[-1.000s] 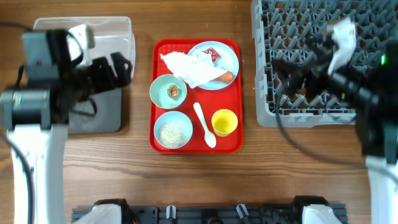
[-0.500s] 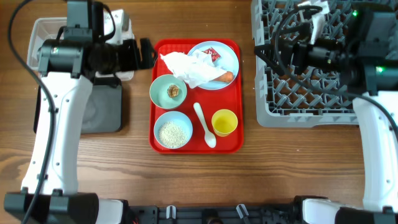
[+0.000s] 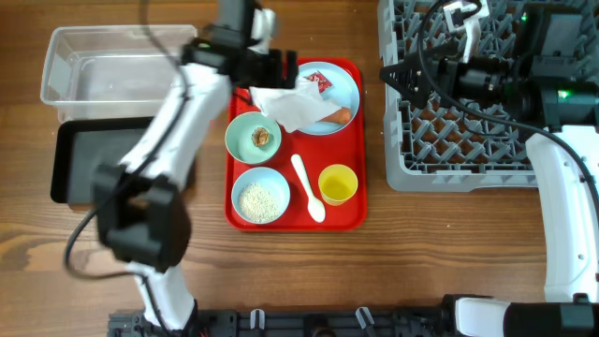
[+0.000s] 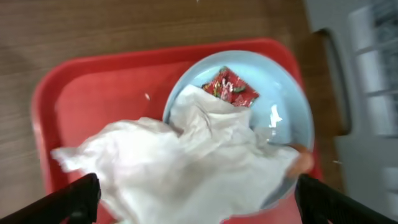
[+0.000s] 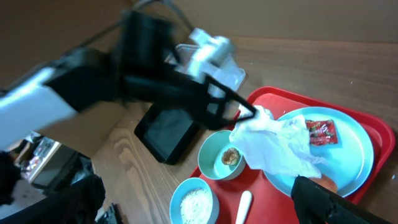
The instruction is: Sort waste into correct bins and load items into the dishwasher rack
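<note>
Stock as we find it, nearest row first: light-blue bowl (image 3: pixel 260 196) with white rice grains (image 3: pixel 260 200), white plastic spoon (image 3: pixel 307 189) and small yellow cup (image 3: pixel 338 183), all on the red tray (image 3: pixel 292 217). Next row: pale-green bowl (image 3: pixel 253 136) holding the brown food lump (image 3: pixel 262 138). Farthest on the tray: round plate (image 3: pixel 349 91) bearing the crumpled napkin (image 3: pixel 285 105), red snack wrapper (image 3: pixel 319 82) and carrot piece (image 3: pixel 340 116). Left gripper (image 4: pixel 202 200) hovers above the napkin, jaws spread wide, grasping nothing. Right gripper (image 5: pixel 199 202) hangs over the rack's left edge, likewise spread and unladen. To the left, clear tub (image 3: pixel 122 36) and black tray (image 3: pixel 84 168) show no waste; dishwasher rack (image 3: pixel 468 150) shows no dish where the arm leaves it visible. We judge the task barely begun: all five waste pieces unsorted, all five items unloaded. Both wrist views give the wrapper's print and the napkin's folds; the right wrist view shows the left arm across the tray but no rack; only the overhead view shows the rack and cup.
</note>
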